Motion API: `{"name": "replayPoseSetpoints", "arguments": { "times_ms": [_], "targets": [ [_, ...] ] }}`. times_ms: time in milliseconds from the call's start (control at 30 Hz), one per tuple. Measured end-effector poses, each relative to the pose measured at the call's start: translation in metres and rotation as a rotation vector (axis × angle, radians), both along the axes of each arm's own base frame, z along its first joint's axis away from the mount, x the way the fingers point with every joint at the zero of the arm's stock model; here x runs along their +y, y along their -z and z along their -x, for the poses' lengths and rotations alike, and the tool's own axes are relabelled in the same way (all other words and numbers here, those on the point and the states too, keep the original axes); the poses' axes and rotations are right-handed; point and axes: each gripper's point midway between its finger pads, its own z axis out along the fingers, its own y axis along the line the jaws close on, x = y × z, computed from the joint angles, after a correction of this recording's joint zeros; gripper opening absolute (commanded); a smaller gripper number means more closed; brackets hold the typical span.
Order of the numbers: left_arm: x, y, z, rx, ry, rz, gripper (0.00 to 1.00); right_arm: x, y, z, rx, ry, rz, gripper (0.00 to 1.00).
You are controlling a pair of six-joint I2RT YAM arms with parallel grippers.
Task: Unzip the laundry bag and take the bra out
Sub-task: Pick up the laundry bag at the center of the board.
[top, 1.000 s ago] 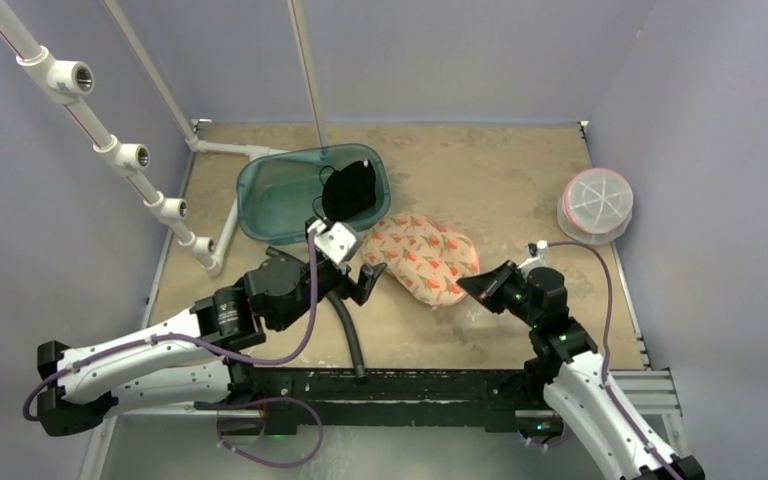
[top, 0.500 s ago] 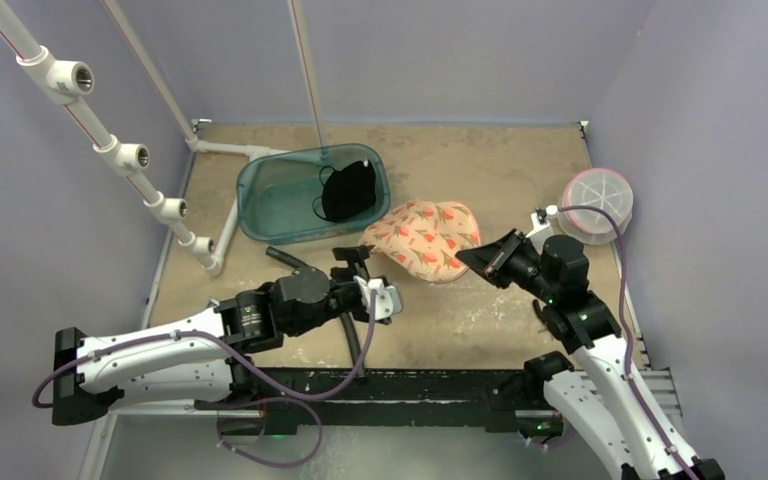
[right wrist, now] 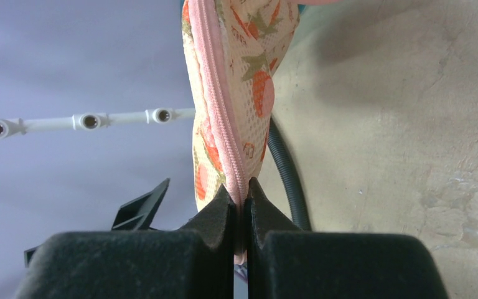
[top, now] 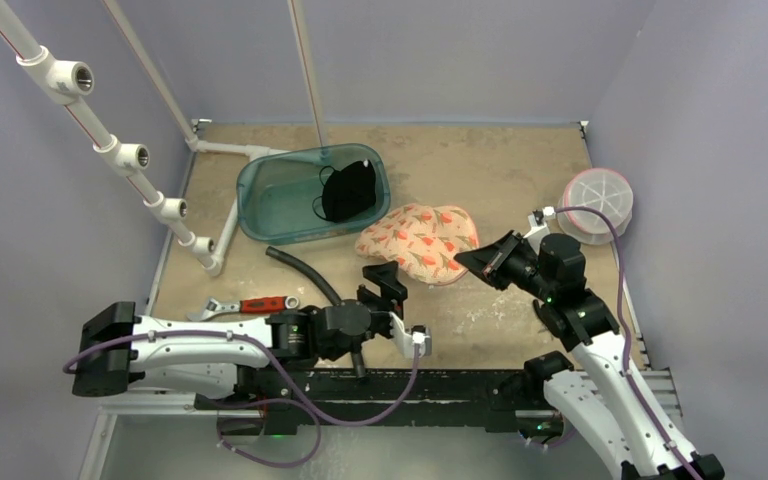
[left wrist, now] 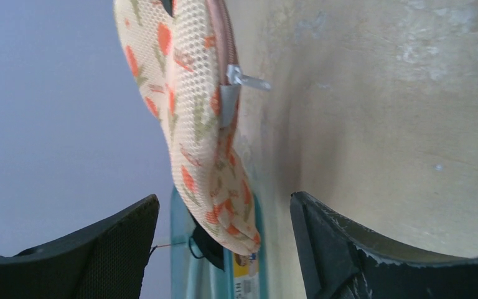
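Near the middle of the counter (top: pixel 500 170), the right gripper (top: pixel 463 258) pinches the laundry bag (top: pixel 415 240) by its zipper edge, the left gripper (top: pixel 385 285) is wide open and empty, and the black face mask lies in the green tub (top: pixel 265 195).

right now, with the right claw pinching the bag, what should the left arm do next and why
Probably ease the left claw forward to the silver zipper pull and close on it. The right claw is shut on the pink zipper edge of the laundry bag, steadying it; the left claw stands open, facing the pull, holding nothing.
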Motion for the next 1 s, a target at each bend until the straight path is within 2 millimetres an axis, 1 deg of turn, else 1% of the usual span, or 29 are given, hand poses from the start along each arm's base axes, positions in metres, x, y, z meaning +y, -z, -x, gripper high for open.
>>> {"name": "replayPoseSetpoints", "arguments": {
  "times_ms": [100,167,300,400,433,533,667,733,767,800,867,900,933,1000],
  "targets": [
    [-0.005,-0.008,-0.007,-0.059,-0.020,0.013,0.73,0.001,-0.001,0.001,0.002,-0.005,-0.005,0.00],
    [-0.009,-0.012,-0.011,-0.088,-0.028,0.024,0.69,0.002,-0.001,0.002,0.004,-0.010,-0.009,0.00],
    [-0.015,-0.008,-0.020,-0.110,-0.043,0.017,0.55,0.002,-0.002,0.003,0.002,-0.012,-0.013,0.00],
    [-0.016,-0.006,-0.027,-0.114,-0.061,0.021,0.39,0.002,-0.002,0.003,0.004,-0.011,-0.017,0.00],
    [-0.016,-0.006,-0.029,-0.116,-0.066,0.025,0.36,0.002,-0.002,0.003,0.005,-0.011,-0.017,0.00],
    [-0.017,-0.007,-0.036,-0.123,-0.080,0.040,0.31,0.002,-0.003,0.003,0.006,-0.010,-0.019,0.00],
    [-0.020,-0.005,-0.040,-0.126,-0.086,0.047,0.14,0.002,-0.003,0.002,0.008,-0.007,-0.021,0.00],
    [-0.021,-0.001,-0.041,-0.125,-0.086,0.038,0.09,0.002,-0.003,0.002,0.008,-0.005,-0.021,0.00],
    [-0.022,0.000,-0.041,-0.126,-0.085,0.032,0.07,0.002,-0.003,0.002,0.009,-0.006,-0.021,0.03],
    [-0.022,0.000,-0.041,-0.126,-0.084,0.031,0.05,0.002,-0.002,0.002,0.009,-0.005,-0.020,0.11],
    [-0.022,0.001,-0.040,-0.122,-0.081,0.034,0.03,0.001,-0.002,0.002,0.007,-0.004,-0.017,0.44],
    [-0.023,0.001,-0.040,-0.113,-0.080,0.040,0.01,0.001,-0.002,0.003,0.004,-0.006,-0.014,0.57],
    [-0.023,0.003,-0.039,-0.106,-0.078,0.039,0.00,0.001,-0.005,0.004,-0.005,-0.011,-0.011,0.66],
    [-0.023,0.007,-0.038,-0.077,-0.076,0.038,0.00,0.000,-0.012,0.005,-0.036,-0.022,0.001,0.80]
  ]
}}
